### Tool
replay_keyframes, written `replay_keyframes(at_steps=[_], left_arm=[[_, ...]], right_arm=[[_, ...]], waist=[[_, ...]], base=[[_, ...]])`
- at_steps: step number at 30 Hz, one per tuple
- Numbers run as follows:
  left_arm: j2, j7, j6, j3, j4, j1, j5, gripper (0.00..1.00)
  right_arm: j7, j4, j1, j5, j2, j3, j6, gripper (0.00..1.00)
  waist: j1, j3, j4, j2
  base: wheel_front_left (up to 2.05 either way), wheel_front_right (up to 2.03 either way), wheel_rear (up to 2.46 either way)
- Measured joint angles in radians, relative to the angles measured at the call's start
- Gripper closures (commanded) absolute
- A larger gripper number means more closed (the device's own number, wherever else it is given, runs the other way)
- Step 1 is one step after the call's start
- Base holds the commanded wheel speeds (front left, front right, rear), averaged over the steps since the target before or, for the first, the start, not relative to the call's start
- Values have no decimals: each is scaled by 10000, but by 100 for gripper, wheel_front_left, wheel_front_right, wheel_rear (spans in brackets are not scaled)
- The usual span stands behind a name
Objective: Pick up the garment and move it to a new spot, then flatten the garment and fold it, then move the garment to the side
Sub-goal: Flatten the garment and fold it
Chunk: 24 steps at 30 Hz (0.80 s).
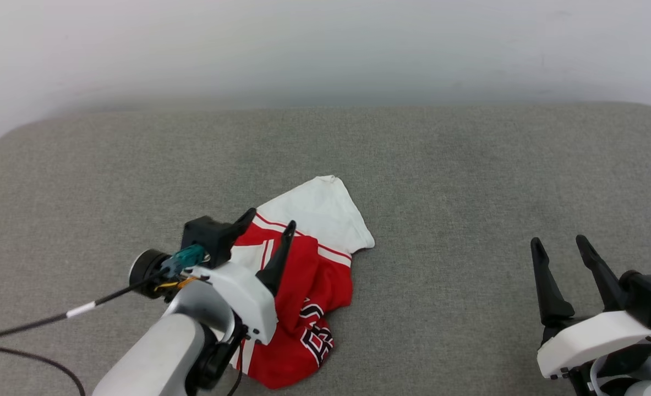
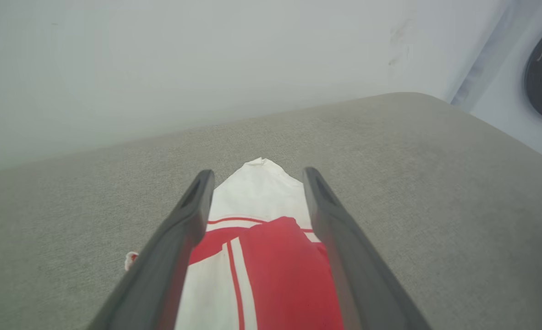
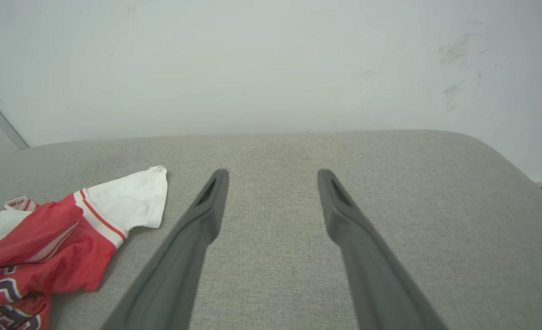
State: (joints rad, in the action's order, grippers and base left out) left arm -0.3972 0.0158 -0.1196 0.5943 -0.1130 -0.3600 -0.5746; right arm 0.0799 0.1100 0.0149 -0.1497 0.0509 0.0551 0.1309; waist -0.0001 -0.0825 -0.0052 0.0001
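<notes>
On the grey padded surface the garment lies crumpled, its white sleeve toward the wall. My left gripper hangs over it, fingers spread wide, red and white cloth showing between them. My right gripper, equally wide and empty, sits well apart from it.

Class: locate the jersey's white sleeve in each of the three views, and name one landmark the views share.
Head view: white sleeve, centre, just beyond the left gripper.
Left wrist view: sleeve, centre, between that gripper's fingers.
Right wrist view: sleeve, left of middle.
Shared landmark: the grey cushion, its far edge against the pale wall.
</notes>
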Motion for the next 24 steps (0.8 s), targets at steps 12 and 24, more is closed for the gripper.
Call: replay_keyframes(at_steps=[12, 24], left_arm=[[171, 4203, 1739, 1802, -2217, -1984, -320, 0], [249, 5423, 2077, 2537, -3221, -2574, -360, 100]], right_arm=[[-368, -395, -596, -128, 2, -224, 0, 0], [-631, -882, -790, -270, 0, -244, 0, 0]], waist=[[1, -1097, -579, 0], [0, -1364, -948, 0]], base=[[0, 0, 0], [0, 0, 0]])
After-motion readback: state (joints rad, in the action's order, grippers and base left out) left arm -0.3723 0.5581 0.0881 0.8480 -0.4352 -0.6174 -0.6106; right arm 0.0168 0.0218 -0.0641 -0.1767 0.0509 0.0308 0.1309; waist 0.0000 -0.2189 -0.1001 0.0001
